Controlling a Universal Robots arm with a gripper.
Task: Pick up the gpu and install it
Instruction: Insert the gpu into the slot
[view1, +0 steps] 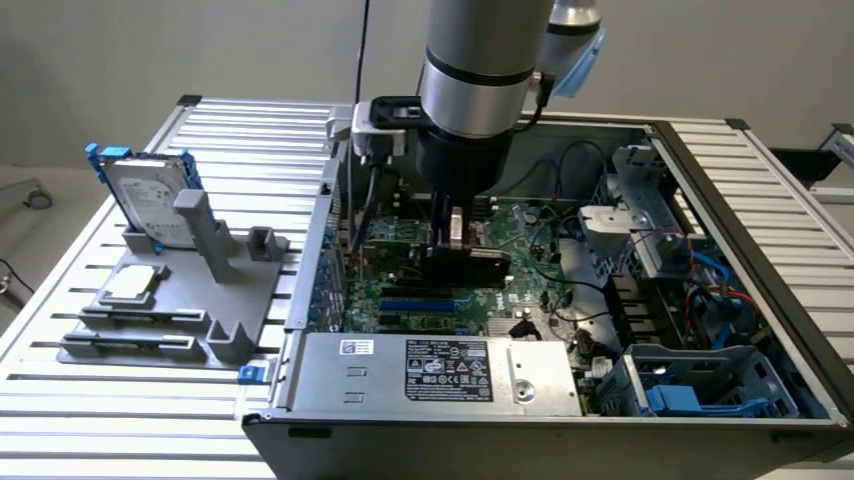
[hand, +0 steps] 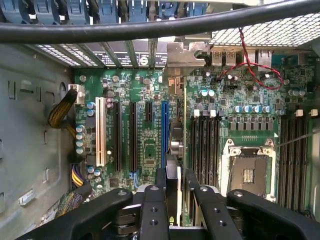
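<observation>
Open computer case (view1: 534, 452), hand (view1: 454, 243) clamped on gpu (view1: 471, 270)

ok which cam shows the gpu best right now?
Exterior view: the gpu shows its black shroud broadside, held in the gripper over the motherboard. Wrist view sees the gpu edge-on, a thin strip between the fingers.

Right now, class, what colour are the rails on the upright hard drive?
Blue; the exterior view shows the rails on the hard drive best.
</observation>
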